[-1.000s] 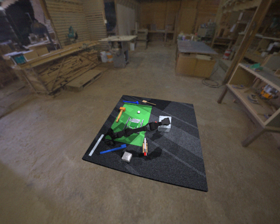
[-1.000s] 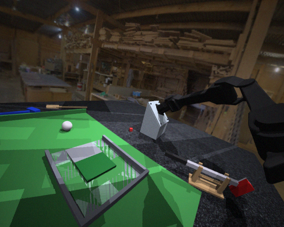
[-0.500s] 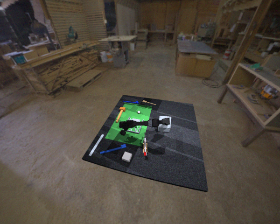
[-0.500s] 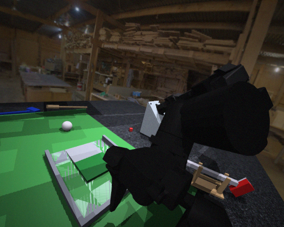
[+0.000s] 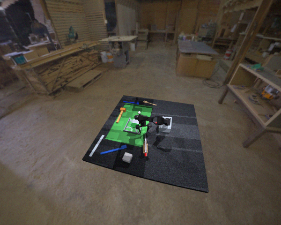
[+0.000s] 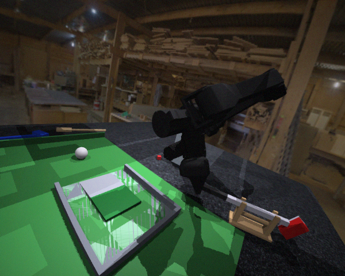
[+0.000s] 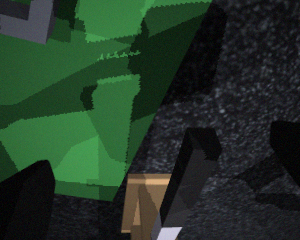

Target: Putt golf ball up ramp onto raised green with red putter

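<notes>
Gripper [image 6: 197, 187]: hanging spread and holding nothing above the dark handle of the putter [image 6: 257, 210], which is resting on its wooden stand [image 6: 251, 223].

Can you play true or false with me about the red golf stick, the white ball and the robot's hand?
1. The black gripper has its jaws clamped on the red-headed putter. False: the jaws are open and hold nothing.
2. The putter lies on a small wooden rack. True.
3. The white golf ball sits on the flat green turf. True.
4. The ball rests inside the grey-framed raised green. False: it lies outside the frame, away from it.
</notes>
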